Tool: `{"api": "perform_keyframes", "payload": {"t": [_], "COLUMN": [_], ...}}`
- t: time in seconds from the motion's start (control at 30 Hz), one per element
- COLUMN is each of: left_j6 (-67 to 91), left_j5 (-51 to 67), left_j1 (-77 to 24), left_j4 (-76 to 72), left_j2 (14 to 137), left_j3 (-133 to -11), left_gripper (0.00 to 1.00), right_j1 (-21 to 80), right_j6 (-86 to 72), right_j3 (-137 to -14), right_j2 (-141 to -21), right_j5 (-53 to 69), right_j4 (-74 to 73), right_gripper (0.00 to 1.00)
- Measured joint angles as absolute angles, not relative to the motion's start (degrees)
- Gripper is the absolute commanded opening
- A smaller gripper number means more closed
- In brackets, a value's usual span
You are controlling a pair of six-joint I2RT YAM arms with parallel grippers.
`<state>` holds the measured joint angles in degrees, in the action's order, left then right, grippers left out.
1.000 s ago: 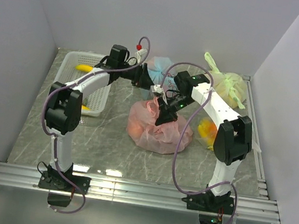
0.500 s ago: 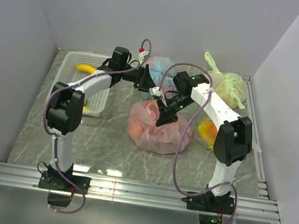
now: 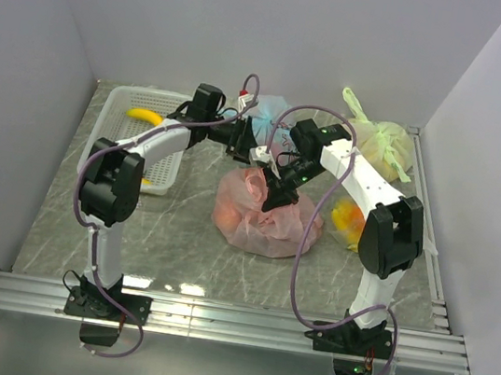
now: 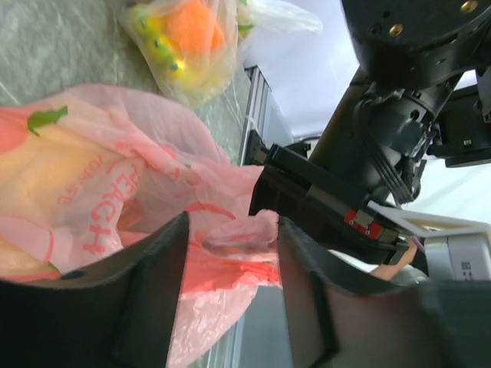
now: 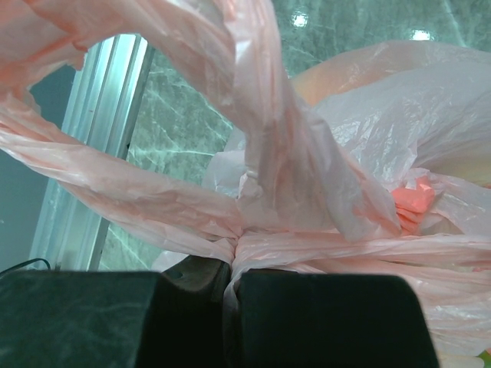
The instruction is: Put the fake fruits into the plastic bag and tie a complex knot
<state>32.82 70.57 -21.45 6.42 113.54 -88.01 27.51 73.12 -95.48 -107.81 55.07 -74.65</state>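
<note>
The pink plastic bag (image 3: 265, 216) lies mid-table with fake fruits inside, showing as yellowish shapes (image 4: 46, 180) and an orange-red piece (image 5: 414, 203). My right gripper (image 3: 276, 191) is shut on the bag's gathered handles (image 5: 253, 222), which bunch together at its jaws (image 5: 232, 268). I cannot tell whether a knot is formed. My left gripper (image 3: 243, 145) is open at the bag's far top. In the left wrist view a loose pink handle end (image 4: 245, 234) lies between its fingers (image 4: 165, 261), untouched. A yellow banana (image 3: 145, 116) lies in the basket.
A white basket (image 3: 162, 179) stands at the left. A light blue bag (image 3: 269, 113) sits behind the pink one and a pale green bag (image 3: 384, 146) at the back right. A clear bag of orange and yellow fruits (image 3: 347, 223) lies right of the pink bag.
My left arm has swung right and nearer, bringing its open gripper to the pink handle end. My right gripper has stayed shut on the handles.
</note>
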Motion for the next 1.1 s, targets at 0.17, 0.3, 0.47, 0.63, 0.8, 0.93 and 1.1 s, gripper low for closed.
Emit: {"api": "perform_keyframes", "payload": {"t": [0.17, 0.3, 0.47, 0.63, 0.8, 0.93, 1.1], "left_j6": [33.19, 33.78, 33.43, 33.52, 31.11, 29.34, 26.2], "left_j5": [71.9, 72.4, 72.82, 73.32, 72.53, 69.06, 62.02], "left_j1": [-21.34, -20.91, -18.65, -14.98, -14.15, -13.87, -14.09], "left_j4": [5.72, 5.15, 6.57, 8.71, 11.7, 10.87, 9.02], "left_j2": [113.45, 113.47, 113.45, 113.32, 111.57, 104.03, 91.64], "left_j3": [-86.37, -85.76, -85.95, -85.95, -85.82, -79.7, -69.73], "left_gripper": [0.13, 0.0, 0.0, 0.0, 0.0, 0.0, 0.0], "right_j1": [27.51, 27.33, 26.35, 24.58, 23.66, 21.04, 18.35], "right_j6": [73.1, 72.9, 72.03, 70.26, 65.87, 60.2, 53.6], "right_j3": [-95.48, -95.48, -95.46, -93.93, -92.18, -93.06, -93.69], "right_j2": [-107.81, -107.81, -107.81, -107.68, -107.59, -109.01, -115.28], "right_j5": [55.09, 55.09, 55.09, 55.88, 59.33, 66.92, 79.68], "right_j4": [-74.7, -74.7, -73.43, -66.76, -63.68, -65.93, -69.47], "right_gripper": [0.0, 0.0, 0.0, 0.0, 0.0, 0.0, 0.0]}}
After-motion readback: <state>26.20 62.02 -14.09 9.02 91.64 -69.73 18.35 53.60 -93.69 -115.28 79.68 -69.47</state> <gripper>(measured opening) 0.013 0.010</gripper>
